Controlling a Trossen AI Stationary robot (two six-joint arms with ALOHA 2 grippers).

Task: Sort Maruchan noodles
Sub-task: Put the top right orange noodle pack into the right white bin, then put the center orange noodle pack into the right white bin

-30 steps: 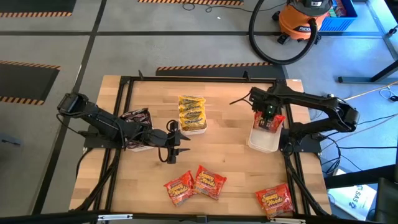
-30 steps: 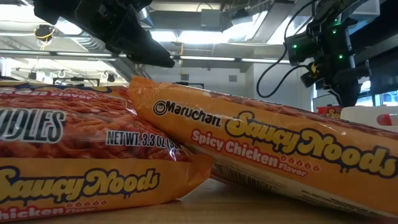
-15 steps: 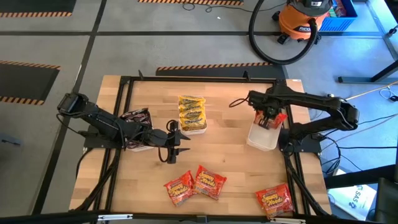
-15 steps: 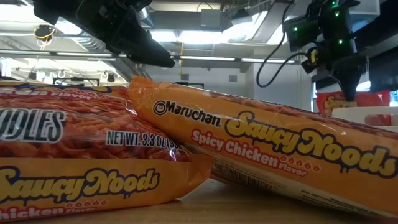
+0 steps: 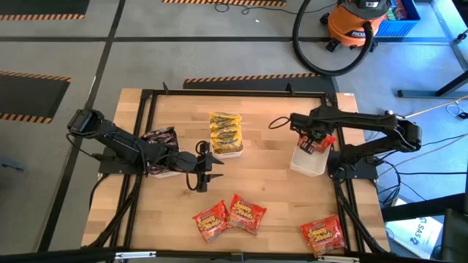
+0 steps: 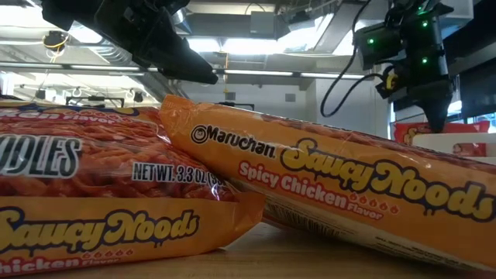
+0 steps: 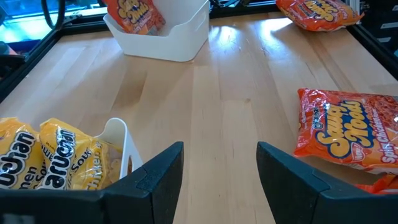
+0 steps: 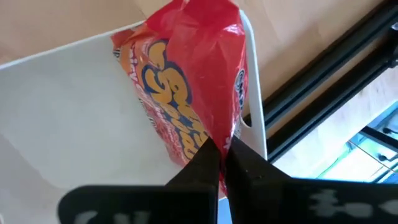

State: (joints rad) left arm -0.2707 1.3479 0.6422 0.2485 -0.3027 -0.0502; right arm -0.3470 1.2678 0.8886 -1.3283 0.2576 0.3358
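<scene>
Our right gripper (image 8: 221, 163) is pinched shut on the edge of a red-orange noodle packet (image 8: 189, 81), and the whole next move turns on how that packet hangs against the white tray (image 8: 74, 124) under it. In the right wrist view the packet runs straight away from our fingertips, its long axis in line with the gripper, with its body over the tray's floor and one side close against the tray's rim. From above, the right gripper (image 5: 316, 139) sits over the far end of that tray (image 5: 308, 164), near the table's right side, so the packet is partly inside the tray but, as we judge it, not yet laid down. Releasing cleanly probably needs the packet tipped further inward, away from the rim, or it may catch there.

Our left gripper (image 5: 199, 164) waits near the middle of the table (image 5: 270, 190), its fingers (image 7: 152, 177) parted to a middling width and holding nothing. Just beside it stands a tray of yellow packets (image 5: 225, 131), and a dark packet (image 5: 159, 136) lies under the left arm. Three more red-orange packets lie loose at the near edge: two touching (image 5: 229, 217), closer to the left gripper, and one (image 5: 322, 235) nearer the right arm. The left wrist view shows one of them (image 7: 348, 127) ahead and off to the side of the open fingers, long axis crossways to them.
</scene>
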